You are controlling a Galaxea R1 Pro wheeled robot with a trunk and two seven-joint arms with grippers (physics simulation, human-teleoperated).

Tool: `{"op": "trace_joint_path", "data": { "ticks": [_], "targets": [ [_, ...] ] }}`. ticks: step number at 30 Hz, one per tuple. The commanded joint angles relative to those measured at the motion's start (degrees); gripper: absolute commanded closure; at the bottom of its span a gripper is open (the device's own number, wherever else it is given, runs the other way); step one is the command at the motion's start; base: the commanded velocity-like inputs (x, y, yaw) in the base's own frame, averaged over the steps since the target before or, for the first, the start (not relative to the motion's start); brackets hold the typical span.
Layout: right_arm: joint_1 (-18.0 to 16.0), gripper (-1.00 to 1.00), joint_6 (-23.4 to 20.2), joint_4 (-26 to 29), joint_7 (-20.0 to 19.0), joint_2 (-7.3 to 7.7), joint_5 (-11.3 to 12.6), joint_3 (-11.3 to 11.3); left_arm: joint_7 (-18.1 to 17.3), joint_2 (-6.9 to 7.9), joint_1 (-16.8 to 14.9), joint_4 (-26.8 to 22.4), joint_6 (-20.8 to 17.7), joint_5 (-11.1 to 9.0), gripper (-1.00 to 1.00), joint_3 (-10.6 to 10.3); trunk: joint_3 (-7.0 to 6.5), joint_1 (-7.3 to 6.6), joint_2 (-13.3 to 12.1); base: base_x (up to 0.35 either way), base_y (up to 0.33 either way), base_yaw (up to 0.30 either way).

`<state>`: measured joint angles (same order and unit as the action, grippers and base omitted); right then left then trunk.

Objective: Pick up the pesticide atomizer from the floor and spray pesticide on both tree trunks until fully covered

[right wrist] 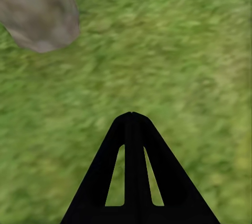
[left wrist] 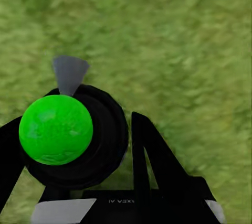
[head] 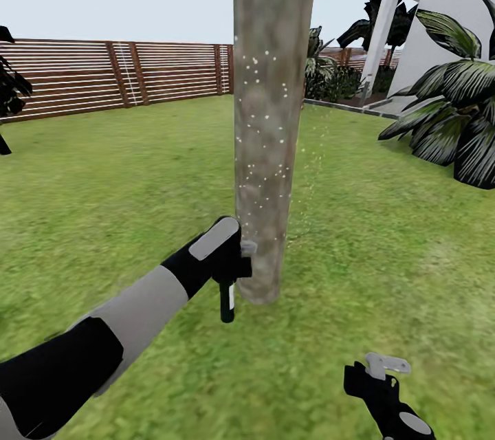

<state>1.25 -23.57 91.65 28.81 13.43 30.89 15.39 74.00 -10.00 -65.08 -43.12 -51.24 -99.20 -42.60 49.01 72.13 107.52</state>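
Left pincer [head: 230, 268] grips pesticide atomizer [head: 227, 302] (slim, dark, pale stripe); tree trunk [head: 268, 117] white-speckled.

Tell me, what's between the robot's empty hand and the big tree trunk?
Just bare grass lies between the right gripper and the tree trunk, seen in the head view.

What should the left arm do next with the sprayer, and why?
Probably raise the atomizer in the left gripper: white specks dot only the middle of the trunk, and the bark higher up looks bare.
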Motion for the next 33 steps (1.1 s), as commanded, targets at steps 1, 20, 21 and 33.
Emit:
{"op": "trace_joint_path", "data": {
  "ticks": [1, 20, 21, 33],
  "targets": [
    [0.0, 1.00, -0.1, 0.1, 0.5, 0.07, 0.4, 0.1, 0.0, 0.00, 1.0, -0.2, -0.5, 1.7, 1.00, -0.2, 0.04, 0.00, 0.0, 0.000, 0.000, 0.000],
    [1.0, 1.00, 0.5, 0.0, 0.4, 0.29, 0.4, -0.1, -3.1, 1.47, 6.8, -9.1, -0.6, 7.7, 1.00, -0.5, 0.04, 0.00, 0.0, 0.000, 0.106, -0.130],
    [1.0, 1.00, 0.5, 0.0, 0.4, 0.29, 0.4, -0.1, -3.2, 1.47, 6.8, -9.2, -0.6, 7.7, 1.00, -0.5, 0.04, 0.00, 0.0, 0.000, 0.327, -0.139],
    [2.1, 1.00, 0.5, -0.1, -3.7, 0.43, 0.1, -0.2, -3.2, 1.45, 6.8, -9.2, -0.5, 7.7, 1.00, -0.6, 0.04, 0.00, 0.0, 0.000, 0.333, -0.111]
  ]
}}
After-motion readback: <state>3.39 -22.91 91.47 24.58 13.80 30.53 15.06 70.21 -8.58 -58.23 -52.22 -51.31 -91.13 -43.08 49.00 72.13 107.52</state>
